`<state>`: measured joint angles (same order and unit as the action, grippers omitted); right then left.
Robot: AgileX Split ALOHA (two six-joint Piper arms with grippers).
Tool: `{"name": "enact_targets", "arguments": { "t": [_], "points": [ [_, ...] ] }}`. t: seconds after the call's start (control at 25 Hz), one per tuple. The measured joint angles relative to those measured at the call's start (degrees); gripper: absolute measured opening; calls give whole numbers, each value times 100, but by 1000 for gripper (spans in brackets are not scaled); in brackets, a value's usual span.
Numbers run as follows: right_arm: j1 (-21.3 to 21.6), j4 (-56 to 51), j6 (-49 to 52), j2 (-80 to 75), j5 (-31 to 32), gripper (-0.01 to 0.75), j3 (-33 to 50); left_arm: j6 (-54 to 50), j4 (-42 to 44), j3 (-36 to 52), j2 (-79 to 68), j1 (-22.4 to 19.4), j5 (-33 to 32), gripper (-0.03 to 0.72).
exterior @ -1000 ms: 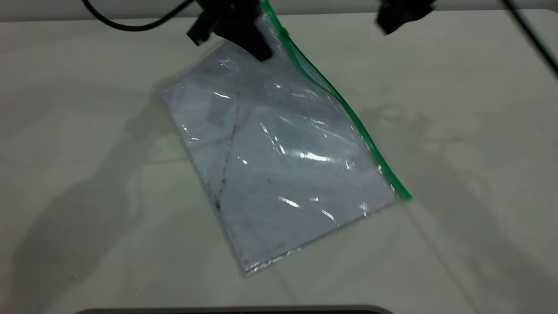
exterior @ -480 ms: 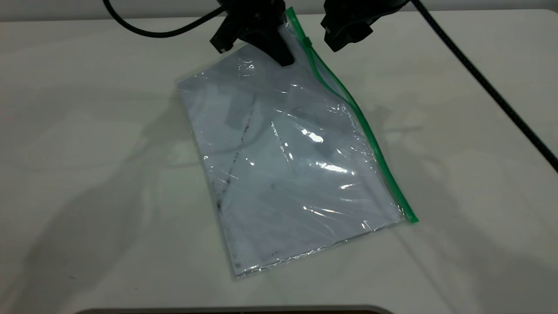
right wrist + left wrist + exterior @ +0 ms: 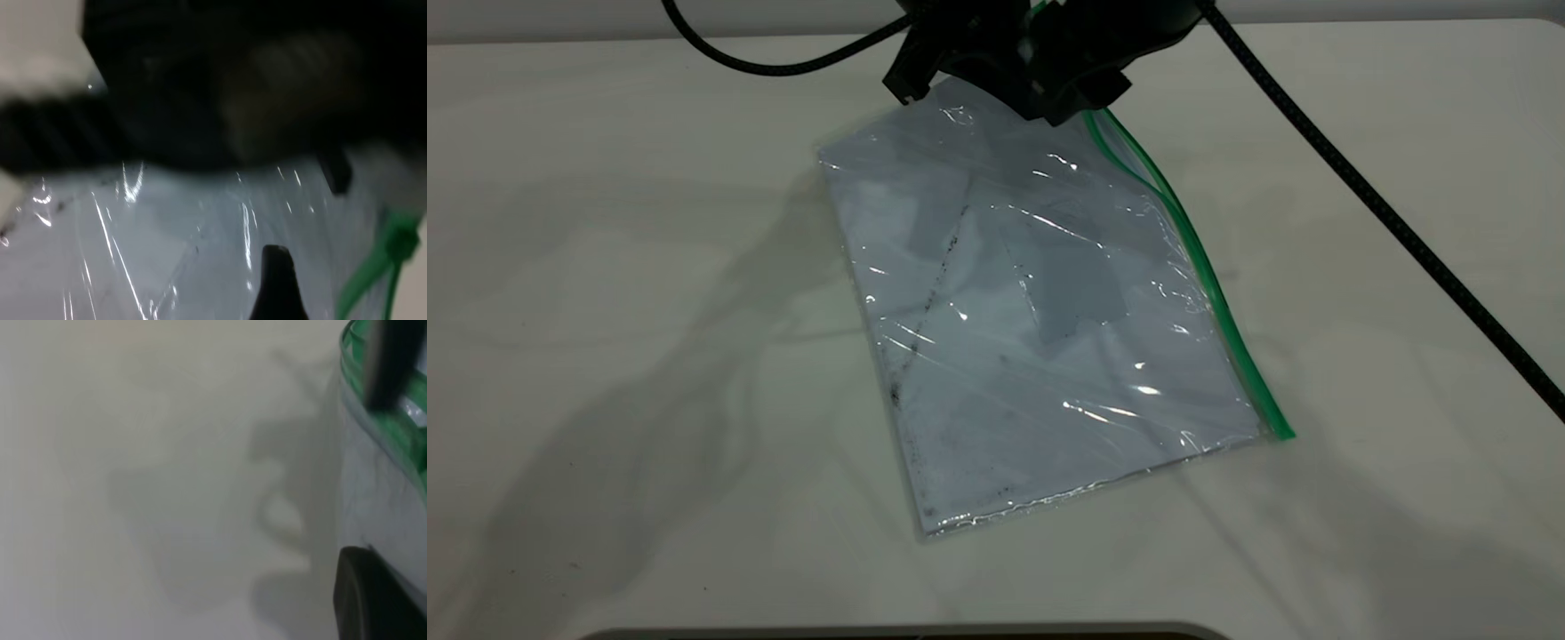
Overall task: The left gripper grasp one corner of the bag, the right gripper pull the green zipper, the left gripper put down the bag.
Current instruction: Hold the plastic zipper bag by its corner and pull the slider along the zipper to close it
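Clamping bag (image 3: 1040,311) corner, left hand (image 3: 996,84); right hand (image 3: 1080,84) open; slider tab (image 3: 402,241) visible only right-wrist.

The exterior camera looks steeply down; both close wrist cameras share the bag (image 3: 1040,311).

Crowded far edge: left gripper (image 3: 1009,93) and right gripper (image 3: 1080,89) sit side by side over the bag (image 3: 1040,311) top corner, blocking access there. A ribbed cable (image 3: 1387,218) crosses the desk (image 3: 605,267) at right. Left side and near edge open.
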<state>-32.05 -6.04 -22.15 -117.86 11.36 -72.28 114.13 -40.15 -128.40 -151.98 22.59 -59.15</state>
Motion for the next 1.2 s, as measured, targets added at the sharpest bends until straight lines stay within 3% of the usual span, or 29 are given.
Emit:
{"name": "enact_targets", "arguments": {
  "t": [0.28,0.44,0.68,1.04,1.2],
  "points": [
    [0,5,0,0,-37,589,0,19,-148,0,0,57,5,53],
    [5,5,0,0,-37,548,0,37,-330,0,0,57,-26,53],
    [5,5,0,0,-74,400,0,36,-368,0,0,63,-40,53],
    [5,48,0,0,-67,96,0,13,-336,0,0,63,-115,53],
    [11,59,0,0,-61,59,0,-214,-325,0,0,46,-155,53]
  ]
}}
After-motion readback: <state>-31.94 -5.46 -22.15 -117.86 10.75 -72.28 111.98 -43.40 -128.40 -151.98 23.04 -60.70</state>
